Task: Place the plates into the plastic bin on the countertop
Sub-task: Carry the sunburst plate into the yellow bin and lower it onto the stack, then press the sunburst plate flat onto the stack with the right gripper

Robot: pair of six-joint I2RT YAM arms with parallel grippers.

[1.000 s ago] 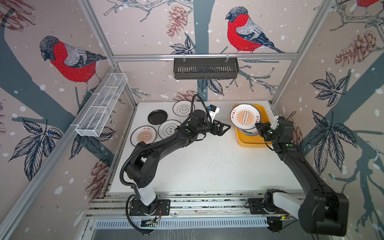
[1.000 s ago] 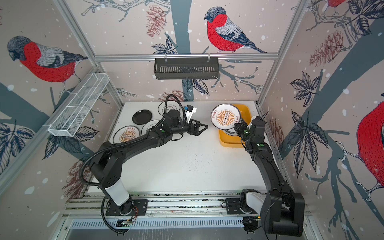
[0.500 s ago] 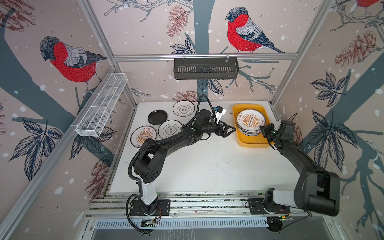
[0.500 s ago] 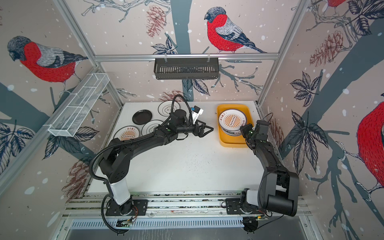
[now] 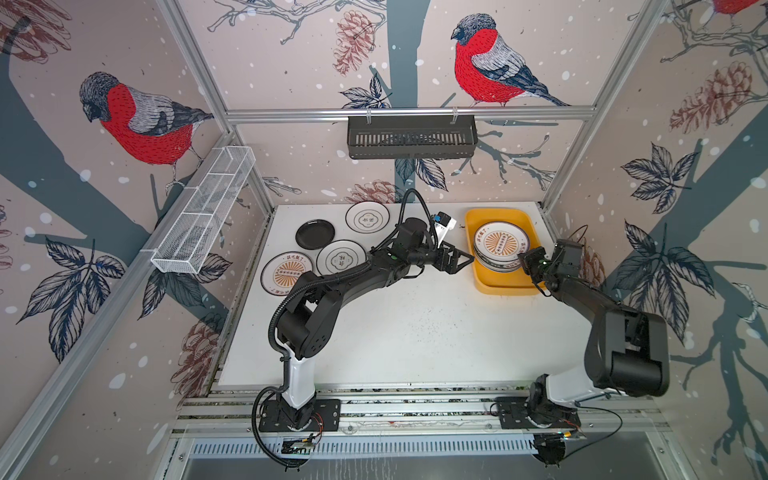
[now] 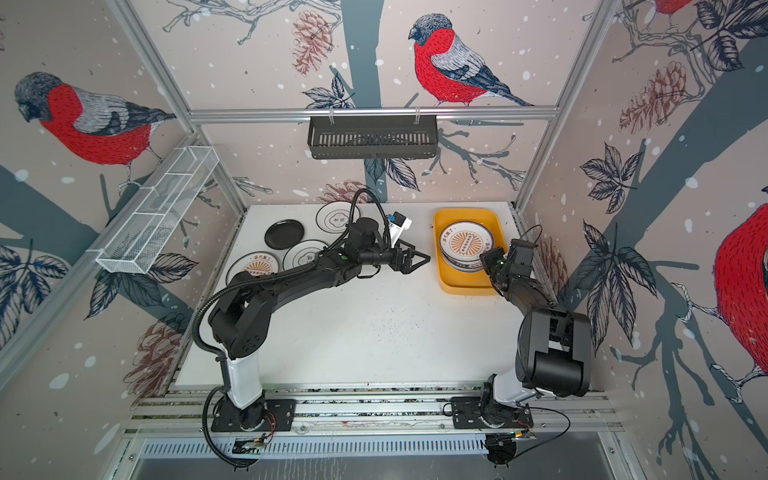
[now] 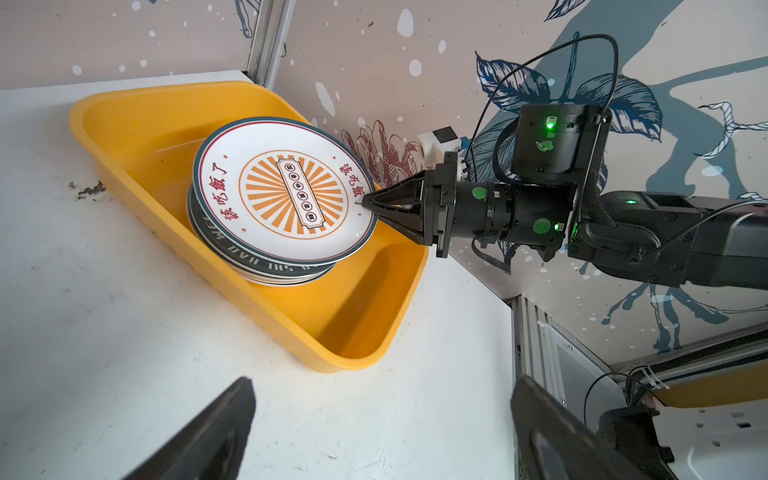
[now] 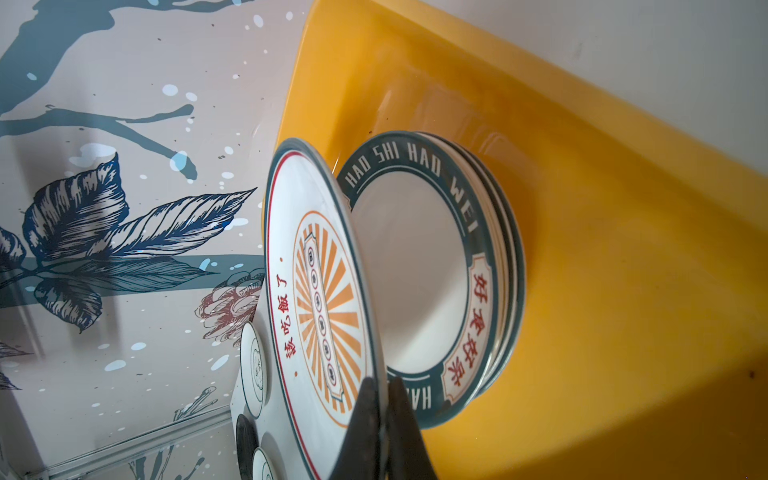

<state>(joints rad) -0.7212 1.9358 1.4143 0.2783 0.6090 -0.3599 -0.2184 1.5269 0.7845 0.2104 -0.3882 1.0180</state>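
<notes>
A second ago the right gripper held the sunburst plate raised above the yellow plastic bin. Now the plate is down inside the bin, tilted on the stack of green-rimmed plates. Its far edge seems to touch the stack, while its near rim is lifted and pinched between the closed black jaws. The left gripper has moved closer to the bin, spread wide and empty above the speckled white countertop. The plates are glossy, round and shallow; the bin is smooth with rounded corners. The right arm is folded low, and the left is stretched towards the bin.
</notes>
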